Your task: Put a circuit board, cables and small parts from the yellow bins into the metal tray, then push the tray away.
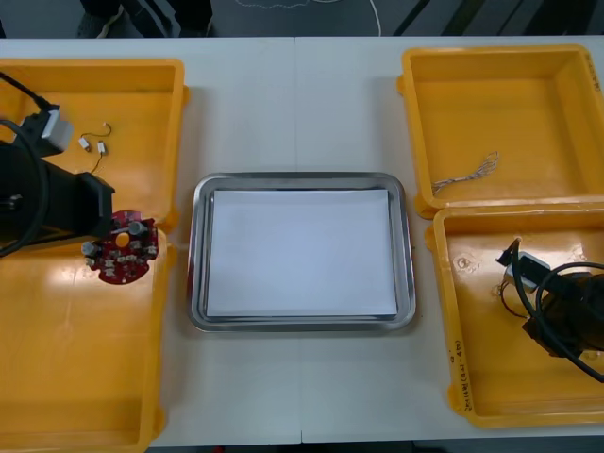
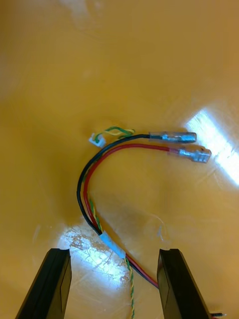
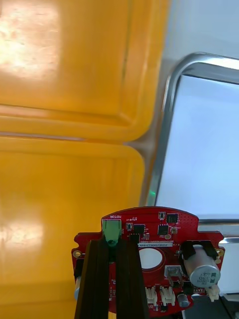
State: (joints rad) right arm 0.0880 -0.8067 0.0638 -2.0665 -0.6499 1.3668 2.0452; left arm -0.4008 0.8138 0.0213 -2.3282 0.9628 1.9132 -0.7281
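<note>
A robot's two arms work over a light table point(image 1: 302, 94). A metal tray point(image 1: 195, 283) sits at its centre, white inside, with nothing in it yet.

The left gripper point(image 3: 118, 241) is pinching a round red circuit board point(image 3: 159, 224) by the green connector at its edge. Its fingers point(image 3: 99, 279) are pressed close on either side. The board hangs near where the two left yellow bins point(image 1: 142, 85) meet, just beside the tray's left rim.

The right gripper point(image 2: 113, 254) is low inside the near right bin point(image 1: 491, 406), fingers spread wide. A black and red cable point(image 2: 84, 174) lies on the bin floor between them, not gripped.

The step in hand looks like the first loading, with the board on its way to the tray and a cable pickup being set up. Next, the left arm would need to carry the board sideways over the rim and release it above the white floor. The right arm would need to lower and close on the cable's taped stretch.
</note>
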